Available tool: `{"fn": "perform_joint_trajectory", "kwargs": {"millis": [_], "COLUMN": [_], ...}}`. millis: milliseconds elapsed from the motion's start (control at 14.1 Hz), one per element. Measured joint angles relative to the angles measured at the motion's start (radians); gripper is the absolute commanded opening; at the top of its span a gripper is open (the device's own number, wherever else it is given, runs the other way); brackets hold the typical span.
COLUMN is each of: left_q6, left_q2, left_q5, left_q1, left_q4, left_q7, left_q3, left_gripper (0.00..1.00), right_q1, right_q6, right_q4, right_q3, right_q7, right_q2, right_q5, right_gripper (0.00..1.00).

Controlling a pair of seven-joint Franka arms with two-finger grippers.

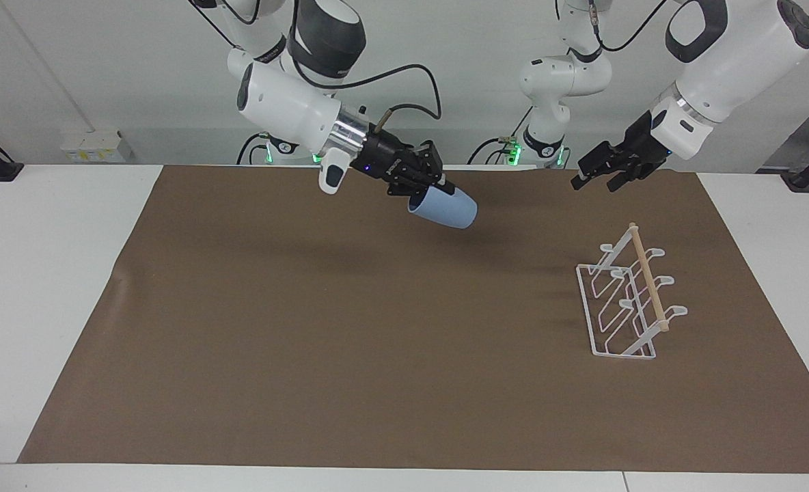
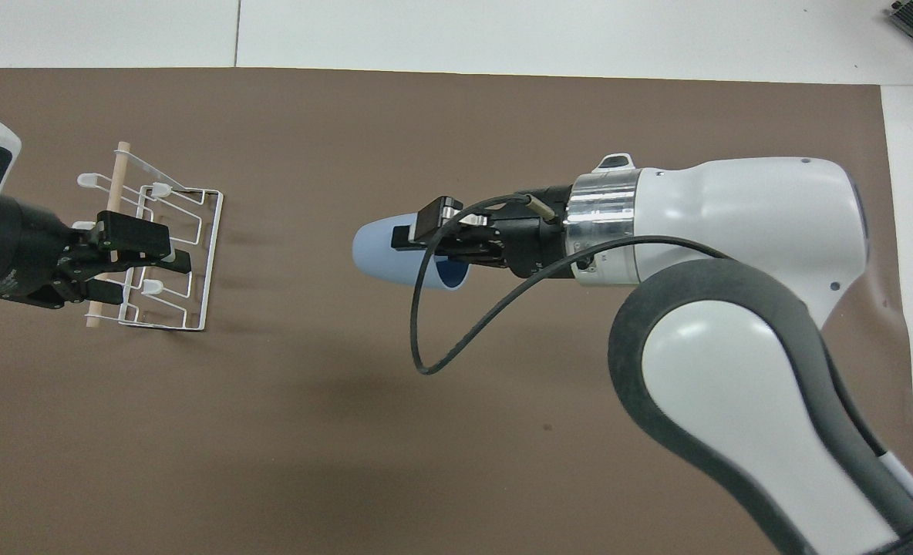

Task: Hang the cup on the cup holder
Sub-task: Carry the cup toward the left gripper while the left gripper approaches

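A robotics lab: two white arms (image 1: 288,102) mounted at a paper-covered table (image 1: 56,287) against bare walls.

Pretty bright, even light from overhead. The matte brown paper mat (image 1: 404,355) shows soft, blurry arm shadows near its middle, no glare, everything's sharp.
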Motion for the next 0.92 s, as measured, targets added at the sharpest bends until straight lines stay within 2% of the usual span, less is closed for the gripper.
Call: {"fn": "perform_joint_trajectory", "kwargs": {"millis": [212,354,638,921], "left_q6": [0.023,0.034,0.045,0.047], "left_q2": [0.000,-0.001,-0.003,-0.005], "left_q5": [-0.053,-0.093,-0.197,-0.218], "left_q1": [-0.017,-0.017,-0.017,-0.017], "left_q4": [-0.002,-0.003,-0.003,0.012], "left_q7": [-0.235,-0.394,-0.677,-0.892], "left_q3": [-0.012,-0.014,-0.014,-0.019], "left_gripper": [1.00,1.00,1.00,1.00], "right_q1": [0.118,0.162,0.166,0.182], "right_q6": [0.130,0.171,0.173,0.172], "right_q4": [0.007,0.009,0.016,0.017], "right_q3": [0.005,0.006,0.002,0.004], "right_q7": [0.141,0.250,0.304,0.338], "right_q2": [-0.001,-0.003,-0.003,-0.003], "right_q5": [0.000,0.000,-0.001,-0.001], "right_gripper": [0.00,0.00,0.00,0.00]}}
